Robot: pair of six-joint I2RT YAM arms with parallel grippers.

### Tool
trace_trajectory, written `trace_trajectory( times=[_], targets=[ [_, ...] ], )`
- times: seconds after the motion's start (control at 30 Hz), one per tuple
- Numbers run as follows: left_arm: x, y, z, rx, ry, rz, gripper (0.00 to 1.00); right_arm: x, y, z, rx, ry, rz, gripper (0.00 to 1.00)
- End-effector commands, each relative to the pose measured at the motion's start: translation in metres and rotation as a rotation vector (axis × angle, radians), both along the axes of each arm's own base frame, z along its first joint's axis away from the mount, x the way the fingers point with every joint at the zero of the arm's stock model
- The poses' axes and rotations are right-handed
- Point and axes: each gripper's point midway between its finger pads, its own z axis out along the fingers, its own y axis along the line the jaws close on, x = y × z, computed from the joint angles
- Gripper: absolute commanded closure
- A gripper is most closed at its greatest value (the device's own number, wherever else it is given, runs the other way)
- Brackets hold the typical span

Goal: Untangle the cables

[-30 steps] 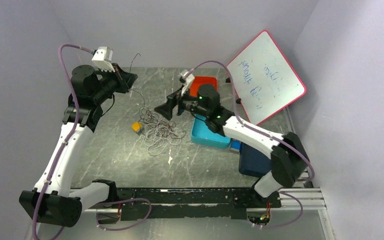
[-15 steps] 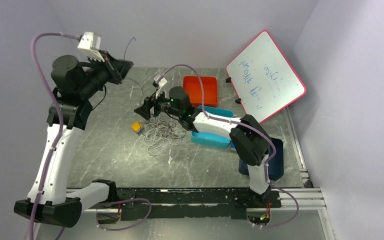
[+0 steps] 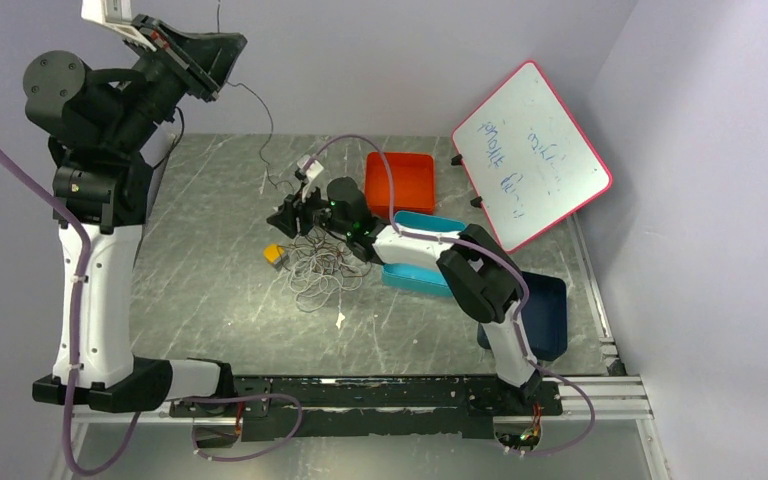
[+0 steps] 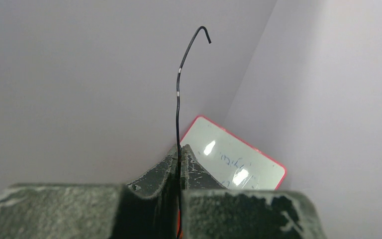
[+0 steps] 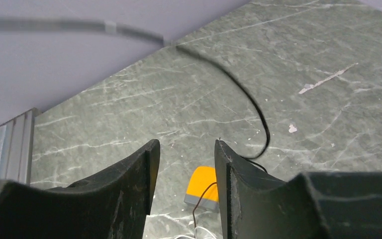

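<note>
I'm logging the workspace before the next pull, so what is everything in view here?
cables: one tangled heap, white and black, table centre
black cable: one, from heap area up into left gripper
block: one, orange, beside heap
red tray: one, back centre
teal tray: one, right of heap
dark blue tray: one, near right
whiteboard: one, pink-framed, propped back right
table: one, grey marbled
left gripper: high, shut on black cable
right gripper: open, low by heap

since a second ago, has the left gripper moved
Yes: the left gripper, shut on a black cable, has gone up the top view, away from the orange tray.
</note>
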Motion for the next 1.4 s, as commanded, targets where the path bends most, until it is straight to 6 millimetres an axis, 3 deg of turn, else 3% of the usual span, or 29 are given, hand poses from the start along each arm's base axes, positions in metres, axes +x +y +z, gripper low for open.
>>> trace_trajectory(
  times=[0.0,0.17,0.43,0.6,0.67,0.77,0.87,0.97,1.17,1.37],
  targets=[
    [-0.008,-0.002,0.029,-0.040,-0.053,-0.021,0.93,0.000,0.002,-0.009,-0.004,-0.025,0.005,0.53],
    [-0.010,0.009,0.056,-0.068,-0.118,0.045,0.93,-0.015,-0.005,-0.040,-0.045,0.026,0.046,0.59],
    [-0.022,0.030,0.081,-0.092,-0.204,0.157,0.93,-0.045,-0.041,-0.078,-0.121,0.072,0.049,0.56],
    [-0.028,0.038,0.085,-0.083,-0.225,0.203,0.93,-0.062,-0.061,-0.058,-0.101,0.050,0.052,0.53],
    [-0.030,0.040,0.086,-0.080,-0.229,0.211,0.93,-0.064,-0.065,-0.038,-0.082,0.020,0.052,0.49],
    [-0.032,0.041,0.085,-0.072,-0.231,0.217,0.93,-0.072,-0.073,-0.024,-0.080,-0.002,0.063,0.44],
    [-0.034,0.042,0.084,-0.069,-0.230,0.221,0.93,-0.070,-0.069,0.000,-0.073,-0.063,0.083,0.38],
    [-0.038,0.042,0.084,-0.068,-0.235,0.219,0.93,-0.059,-0.062,0.008,-0.105,-0.122,0.086,0.31],
    [-0.046,0.043,0.087,-0.063,-0.246,0.219,0.93,-0.031,-0.038,-0.004,-0.161,-0.165,0.145,0.26],
    [-0.049,0.043,0.086,-0.059,-0.243,0.213,0.93,-0.012,-0.012,-0.029,-0.169,-0.140,0.182,0.31]
  ],
)
